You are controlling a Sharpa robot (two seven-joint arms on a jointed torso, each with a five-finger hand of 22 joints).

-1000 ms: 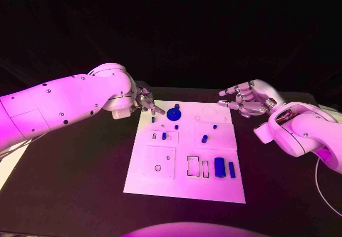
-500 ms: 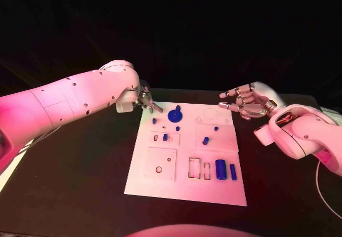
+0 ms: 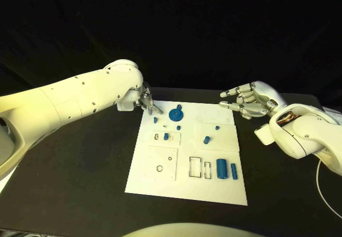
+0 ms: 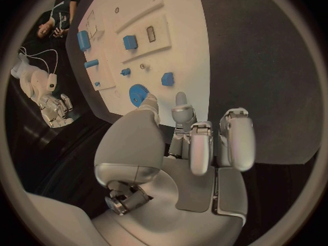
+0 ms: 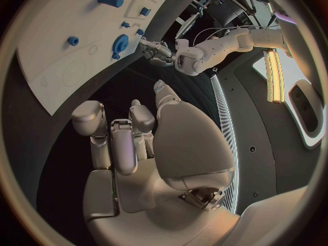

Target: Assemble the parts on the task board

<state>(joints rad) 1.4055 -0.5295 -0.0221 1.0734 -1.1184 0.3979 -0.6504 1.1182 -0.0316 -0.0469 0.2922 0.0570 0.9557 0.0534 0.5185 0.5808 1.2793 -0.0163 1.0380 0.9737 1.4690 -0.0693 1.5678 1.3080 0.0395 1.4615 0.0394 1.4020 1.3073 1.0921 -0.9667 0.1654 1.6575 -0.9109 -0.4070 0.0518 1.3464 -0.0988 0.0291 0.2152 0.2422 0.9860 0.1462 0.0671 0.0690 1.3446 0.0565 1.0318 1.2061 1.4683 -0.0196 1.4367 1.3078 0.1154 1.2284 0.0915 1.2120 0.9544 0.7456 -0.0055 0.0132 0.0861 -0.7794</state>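
The white task board (image 3: 187,186) lies in the middle of the black table. A blue gear (image 3: 177,115) sits near its far edge, with small blue pieces (image 3: 166,136) around it. A blue cylinder (image 3: 222,168) and a thin blue bar (image 3: 234,171) lie at the near right. My left hand (image 3: 148,105) hovers at the board's far left corner, fingers curled and holding nothing; in the left wrist view its thumb (image 4: 147,106) points at the gear (image 4: 139,95). My right hand (image 3: 246,101) hangs beyond the far right corner, fingers half curled and apart, holding nothing.
Black table surface (image 3: 78,168) surrounds the board on all sides. Empty outlined slots (image 3: 193,166) sit beside the cylinder. The right wrist view shows my right hand (image 5: 136,142), the board (image 5: 62,49) and my left hand (image 5: 157,52) across it.
The left arm has lowered and swung slightly while its hand stays by the board's far left corner. The right hand has hardly moved. The parts lie as before.
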